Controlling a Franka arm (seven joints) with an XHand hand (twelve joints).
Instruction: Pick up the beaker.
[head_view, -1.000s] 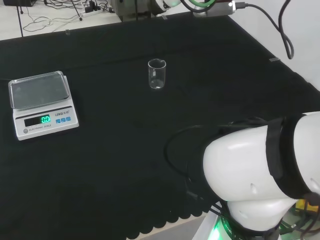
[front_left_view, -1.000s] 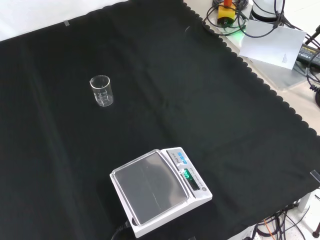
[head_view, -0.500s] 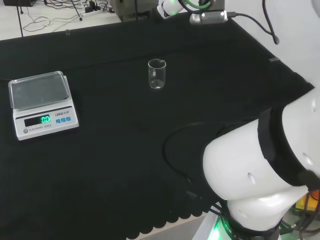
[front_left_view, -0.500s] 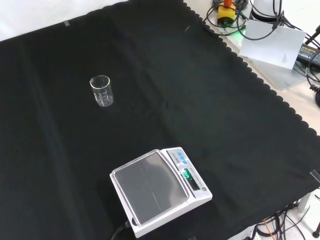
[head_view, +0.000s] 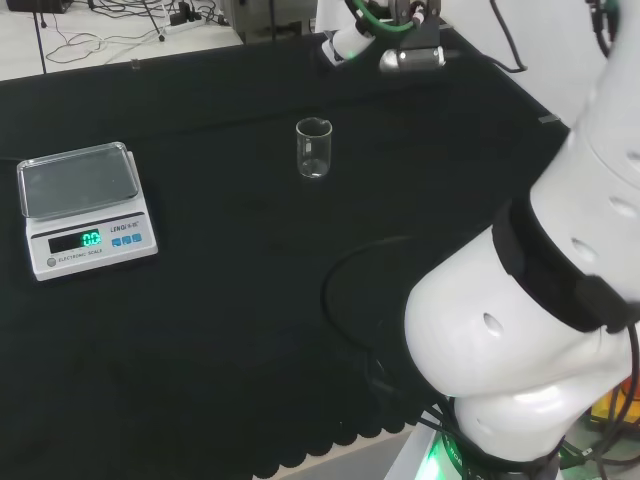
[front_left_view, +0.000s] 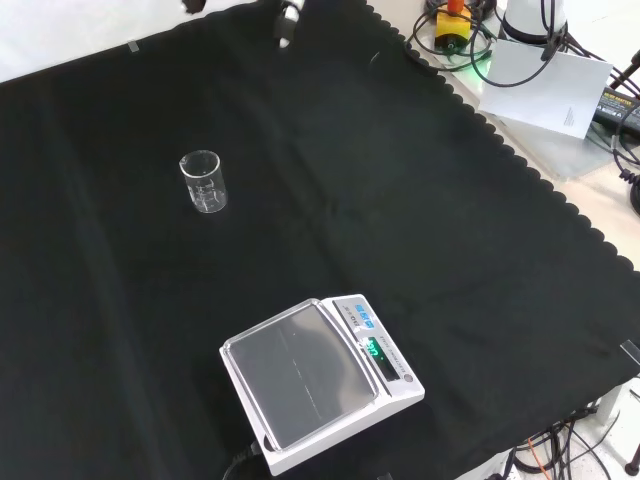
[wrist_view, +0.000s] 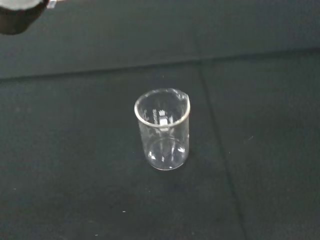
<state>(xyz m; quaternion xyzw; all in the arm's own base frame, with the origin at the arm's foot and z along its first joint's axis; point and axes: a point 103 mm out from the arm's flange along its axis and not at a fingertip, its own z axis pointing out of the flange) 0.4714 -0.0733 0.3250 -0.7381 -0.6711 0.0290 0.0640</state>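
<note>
Beaker (head_view: 313, 148) of clear glass, upright on the black cloth of the table (head_view: 230, 320), mouth up, base flat on the cloth, long axis straight up and down. Small pouring lip on the rim, plain in the wrist view (wrist_view: 162, 129), with faint white print on the wall; seemingly empty. Towards the far middle of the cloth in the head view; upper left of the middle in the front view (front_left_view: 204, 182), alone, touching nothing else. One beaker, counted across all views. One white scale (head_view: 85, 205) with a grey pan and a lit green display, well apart from the beaker: to the left and nearer in the head view, lower and towards the middle in the front view (front_left_view: 320, 385). One hand (front_left_view: 287, 14), just entering at the top edge of the front view, above and to the right of the beaker, well apart from it and holding nothing; a blurred black and white part of it at a corner of the wrist view (wrist_view: 17, 15). Open or closed: cannot tell. White links of the arm (head_view: 520, 330) large at the right of the head view.
</note>
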